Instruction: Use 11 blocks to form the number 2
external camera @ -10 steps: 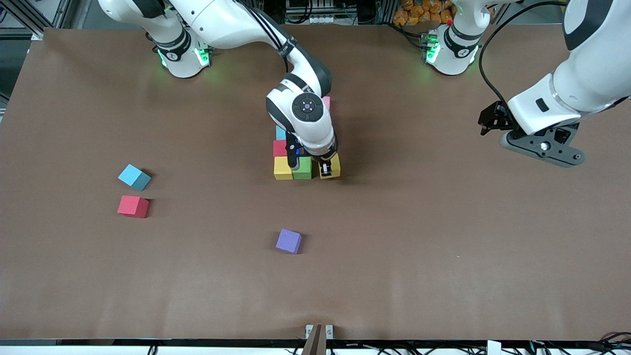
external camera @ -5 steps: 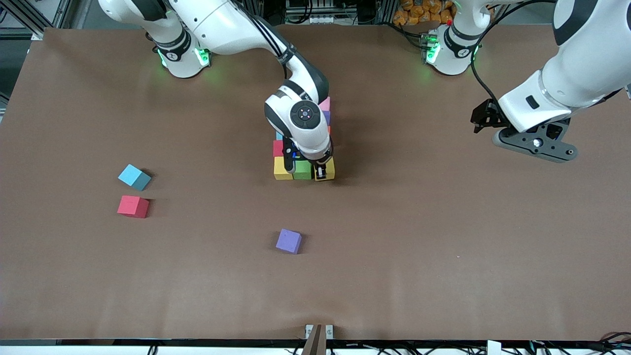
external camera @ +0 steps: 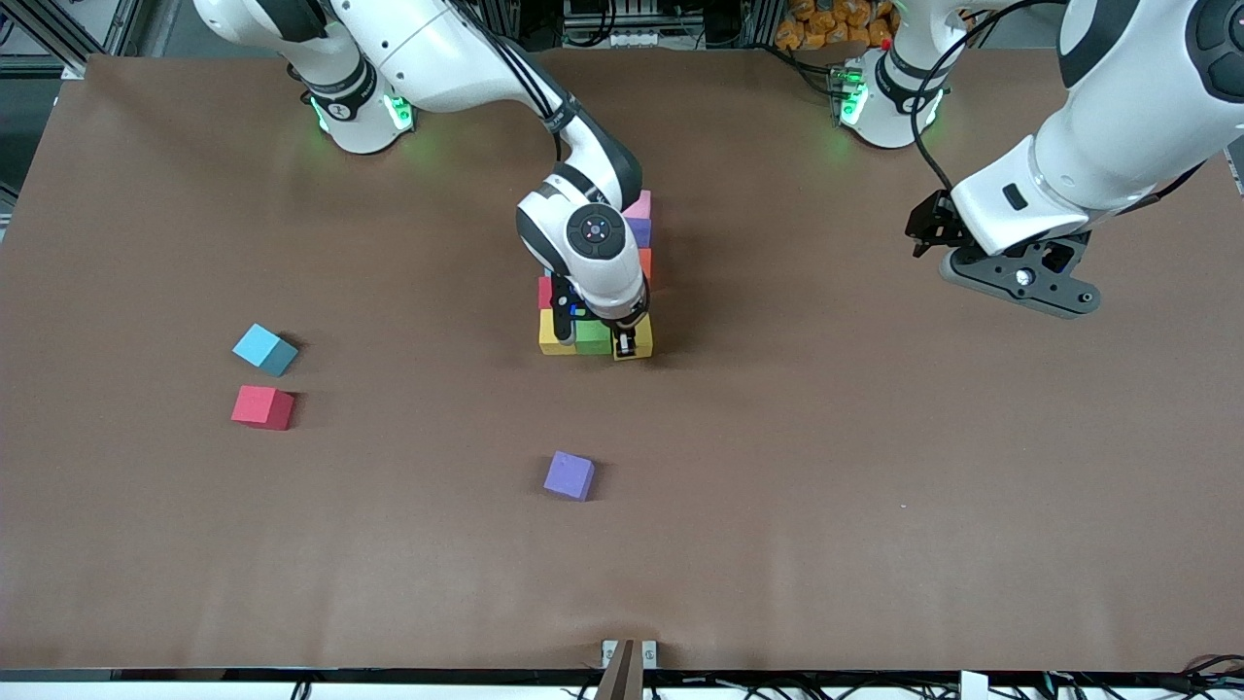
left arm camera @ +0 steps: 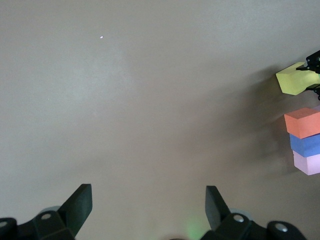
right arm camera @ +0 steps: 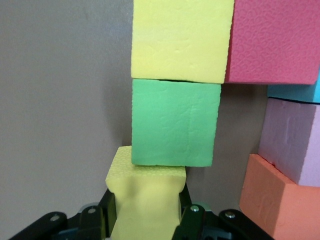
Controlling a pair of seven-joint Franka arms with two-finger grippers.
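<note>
While the left gripper [external camera: 1017,279] waits with fingers apart over the table's left-arm end, the right gripper [external camera: 627,342] clamps a yellow block [external camera: 637,342] against the green block [external camera: 592,335], mid-table in the number 2 [external camera: 595,292].

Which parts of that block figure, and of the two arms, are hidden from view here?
- Front view: the right arm's wrist covers the middle of the number 2, so its cubes cannot be counted there.
- Right wrist view: the held yellow block runs off the picture's edge between the right gripper fingers.
- Left wrist view: the left gripper, open over bare table, sees only edge cubes, the pink block cropped.
</note>
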